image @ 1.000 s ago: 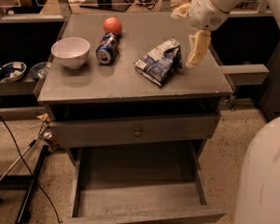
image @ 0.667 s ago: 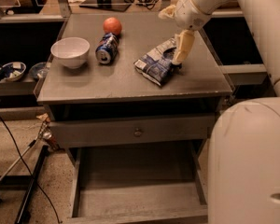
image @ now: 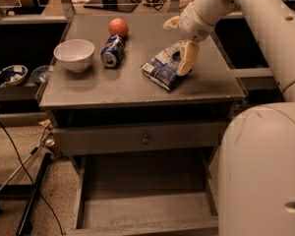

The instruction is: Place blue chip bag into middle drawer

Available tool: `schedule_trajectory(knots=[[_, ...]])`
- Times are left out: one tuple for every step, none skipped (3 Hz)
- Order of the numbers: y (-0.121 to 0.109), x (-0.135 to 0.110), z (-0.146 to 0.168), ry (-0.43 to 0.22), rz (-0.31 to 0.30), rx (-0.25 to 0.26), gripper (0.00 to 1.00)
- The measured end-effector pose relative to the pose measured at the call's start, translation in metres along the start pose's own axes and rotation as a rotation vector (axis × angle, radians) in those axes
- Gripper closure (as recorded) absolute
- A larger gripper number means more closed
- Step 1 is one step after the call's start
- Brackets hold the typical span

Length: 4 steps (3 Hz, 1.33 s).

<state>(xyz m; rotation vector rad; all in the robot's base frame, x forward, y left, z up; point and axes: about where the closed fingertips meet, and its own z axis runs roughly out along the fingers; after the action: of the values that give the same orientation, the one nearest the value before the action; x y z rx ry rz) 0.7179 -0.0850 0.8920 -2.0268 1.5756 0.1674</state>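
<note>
Part-hidden blue chip bag (image: 160,69), gripper (image: 185,58) over it

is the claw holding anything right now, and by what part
Cannot be told. The claw is down at the right end of the chip bag, which lies on the cabinet top; no grip shows.

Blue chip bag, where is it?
In the camera view, the blue chip bag lies on the cabinet top, right of the soda can, under the tool.
</note>
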Motion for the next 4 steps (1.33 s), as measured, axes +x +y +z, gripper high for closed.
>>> schedule_trajectory(knots=[[0.0135, 0.0, 0.0219, -0.014, 0.008, -0.038, 0.0], [0.0135, 0.0, 0.022, -0.014, 0.008, -0.038, 0.0], [0.0135, 0.0, 0.0221, -0.014, 0.008, -0.038, 0.26], [0.0135, 0.0, 0.0221, -0.014, 0.008, -0.038, 0.49]])
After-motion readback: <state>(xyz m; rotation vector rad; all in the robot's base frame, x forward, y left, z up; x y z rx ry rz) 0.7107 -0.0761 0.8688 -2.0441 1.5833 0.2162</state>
